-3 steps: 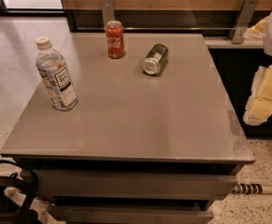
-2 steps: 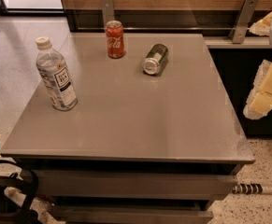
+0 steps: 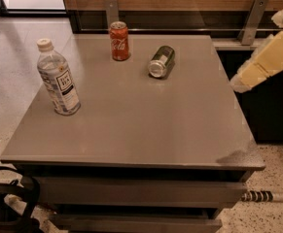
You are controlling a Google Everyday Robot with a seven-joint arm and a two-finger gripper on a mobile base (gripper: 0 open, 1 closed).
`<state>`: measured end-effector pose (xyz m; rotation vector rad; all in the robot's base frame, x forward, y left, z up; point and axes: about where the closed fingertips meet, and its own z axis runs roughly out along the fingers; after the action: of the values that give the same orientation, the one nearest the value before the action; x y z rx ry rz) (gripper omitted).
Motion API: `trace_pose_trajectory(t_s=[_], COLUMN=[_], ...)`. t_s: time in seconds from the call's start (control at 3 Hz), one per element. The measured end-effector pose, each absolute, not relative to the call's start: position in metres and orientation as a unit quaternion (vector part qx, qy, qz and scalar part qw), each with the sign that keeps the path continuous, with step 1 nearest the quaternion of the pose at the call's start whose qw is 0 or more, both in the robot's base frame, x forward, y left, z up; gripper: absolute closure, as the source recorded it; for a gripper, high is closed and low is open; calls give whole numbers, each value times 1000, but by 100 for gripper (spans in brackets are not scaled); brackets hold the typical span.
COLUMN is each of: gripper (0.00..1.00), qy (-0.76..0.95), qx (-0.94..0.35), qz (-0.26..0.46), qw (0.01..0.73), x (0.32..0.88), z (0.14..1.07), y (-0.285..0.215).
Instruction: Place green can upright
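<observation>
Camera view: green can point(image 3: 161, 61) lies on its side, axis near-to-far, well left of gripper point(image 3: 252, 73), whose state I cannot tell.

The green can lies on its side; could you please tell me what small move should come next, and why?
Probably bring the gripper toward the green can: it lies on its side beside the upright red can, while the gripper hangs beyond the table's edge at the picture's right, apart from it.
</observation>
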<state>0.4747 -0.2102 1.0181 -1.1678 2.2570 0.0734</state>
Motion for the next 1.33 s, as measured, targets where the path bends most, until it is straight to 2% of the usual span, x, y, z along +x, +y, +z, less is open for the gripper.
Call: trace_pose_trajectory(t_s=[0.67, 1.33], gripper=[0, 0], qy=[879, 880], qx=[-268, -249], qz=[154, 160], qw=[364, 372], x=[564, 571], z=[1024, 1028], y=[-164, -162])
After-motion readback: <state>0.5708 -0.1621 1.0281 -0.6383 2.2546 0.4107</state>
